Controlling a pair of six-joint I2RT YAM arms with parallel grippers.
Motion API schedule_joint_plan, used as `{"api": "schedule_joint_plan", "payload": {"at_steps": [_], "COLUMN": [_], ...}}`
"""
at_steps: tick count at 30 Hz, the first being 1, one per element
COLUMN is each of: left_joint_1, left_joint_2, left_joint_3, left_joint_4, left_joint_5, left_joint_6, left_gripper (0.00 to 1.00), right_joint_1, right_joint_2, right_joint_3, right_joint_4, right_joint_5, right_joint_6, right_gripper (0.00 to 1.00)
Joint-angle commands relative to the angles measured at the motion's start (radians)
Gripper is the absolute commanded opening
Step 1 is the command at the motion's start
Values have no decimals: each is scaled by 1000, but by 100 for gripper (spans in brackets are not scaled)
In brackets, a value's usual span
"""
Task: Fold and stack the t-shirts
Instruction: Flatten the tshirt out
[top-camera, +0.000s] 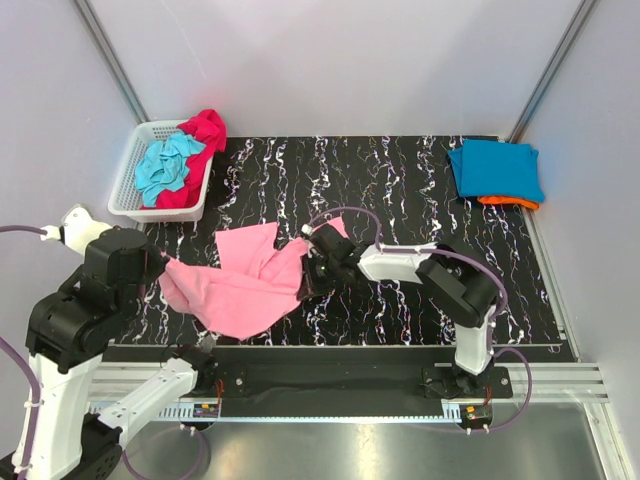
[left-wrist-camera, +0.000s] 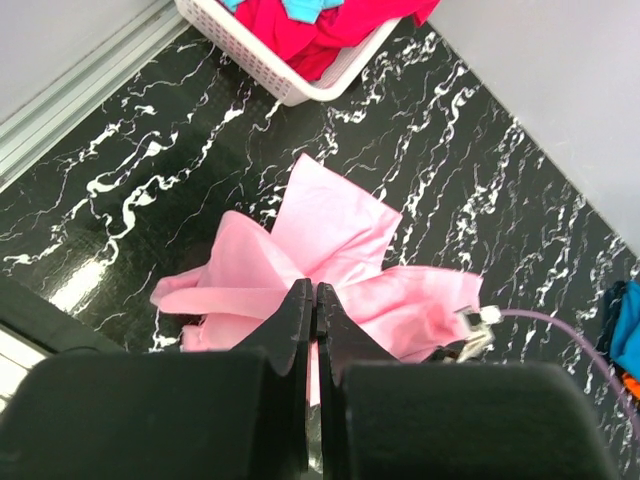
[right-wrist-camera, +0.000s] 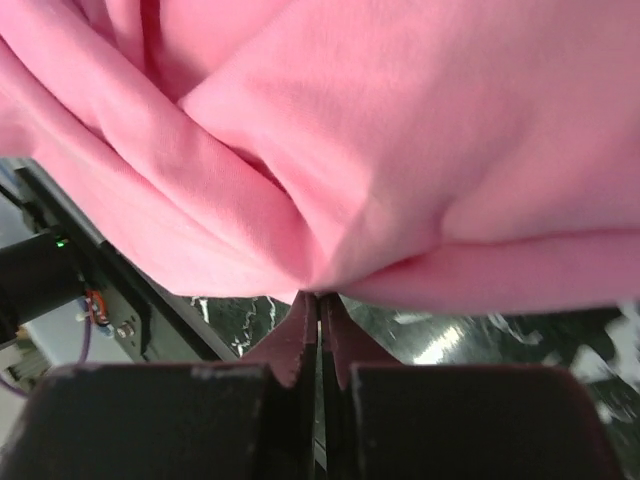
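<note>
In the top view the pink tee (top-camera: 240, 285) is seen bunched on the near left of the table (top-camera: 400, 180), strung between the left gripper (top-camera: 165, 266) and the right gripper (top-camera: 306, 276); a blue tee (top-camera: 495, 168) lies folded on an orange tee (top-camera: 508, 202) at the far right, and more tees are heaped in the basket (top-camera: 125, 190) at the far left. In the left wrist view the jaws are shut, with pink cloth pinched between them and the rest crumpled beyond. In the right wrist view the jaws are shut on a thick fold of the tee right at the tips. The step in hand is judged to be spreading the tee flat: both ends should be raised together and drawn apart evenly until the folds drop out, and the right pinch, being shallow, should not be jerked
</note>
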Motion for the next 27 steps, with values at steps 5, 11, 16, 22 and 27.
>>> {"api": "schedule_joint_plan", "payload": {"at_steps": [5, 11, 16, 22, 27], "left_joint_1": [2, 2, 2, 2, 2], "left_joint_2": [-7, -18, -65, -112, -75], "left_joint_3": [-8, 71, 180, 294, 326], "left_joint_4": [-73, 5, 39, 76, 128], "left_joint_5": [72, 174, 193, 139, 125], "left_joint_6": [70, 176, 246, 314, 356], "left_gripper": [0, 0, 0, 0, 0], "right_joint_1": [8, 8, 8, 8, 9], "right_joint_2": [-354, -652, -833, -968, -997], "right_joint_3": [39, 135, 262, 374, 424], "right_joint_4": [-288, -552, -707, -775, -787], "right_joint_5": [312, 511, 597, 633, 654], "right_joint_6": [-106, -177, -215, -273, -315], "right_gripper": [0, 0, 0, 0, 0]}}
